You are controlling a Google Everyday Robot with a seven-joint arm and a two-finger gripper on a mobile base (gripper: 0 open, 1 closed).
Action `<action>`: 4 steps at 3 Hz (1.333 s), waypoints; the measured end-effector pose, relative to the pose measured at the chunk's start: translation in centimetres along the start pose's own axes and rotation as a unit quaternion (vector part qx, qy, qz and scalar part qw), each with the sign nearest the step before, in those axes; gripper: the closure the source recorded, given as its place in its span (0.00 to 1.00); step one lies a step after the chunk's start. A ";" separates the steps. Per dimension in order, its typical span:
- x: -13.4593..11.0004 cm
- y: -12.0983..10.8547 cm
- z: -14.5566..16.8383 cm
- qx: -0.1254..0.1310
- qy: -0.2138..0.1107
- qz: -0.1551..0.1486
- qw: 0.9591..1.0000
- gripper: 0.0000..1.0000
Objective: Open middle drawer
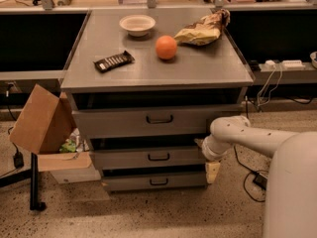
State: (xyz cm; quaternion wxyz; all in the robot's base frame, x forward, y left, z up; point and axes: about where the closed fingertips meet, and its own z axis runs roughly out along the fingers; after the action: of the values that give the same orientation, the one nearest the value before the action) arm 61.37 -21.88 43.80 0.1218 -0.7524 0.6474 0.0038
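Gripper [209, 161], perhaps in contact, at right end of middle drawer [124, 158].

No lettering, brand, number or sign can be read anywhere. The dark wrapped bar [114, 61] near the tabletop's left edge shows only pale marks too blurred to make out, and no print can be told on the crumpled bag [202, 29] at the far right corner, the white bowl [137, 24] by the far edge or the cardboard box [42, 120]. No label is legible on the middle drawer [124, 158] front or on the gripper [212, 170], which hangs just beside that drawer's right end, below the tabletop's front right corner.
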 end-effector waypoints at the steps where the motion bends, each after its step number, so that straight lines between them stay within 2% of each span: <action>1: -0.1 -1.0 2.1 -0.006 -0.007 -0.007 1.000 0.02; 3: -1.0 -0.1 4.2 -0.034 -0.002 -0.022 0.999 0.47; 4: -1.1 -0.3 3.7 -0.034 -0.002 -0.022 0.999 0.78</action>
State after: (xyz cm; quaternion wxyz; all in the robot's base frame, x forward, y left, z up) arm 62.02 -20.11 40.46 0.0974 -0.7701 0.6299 0.0252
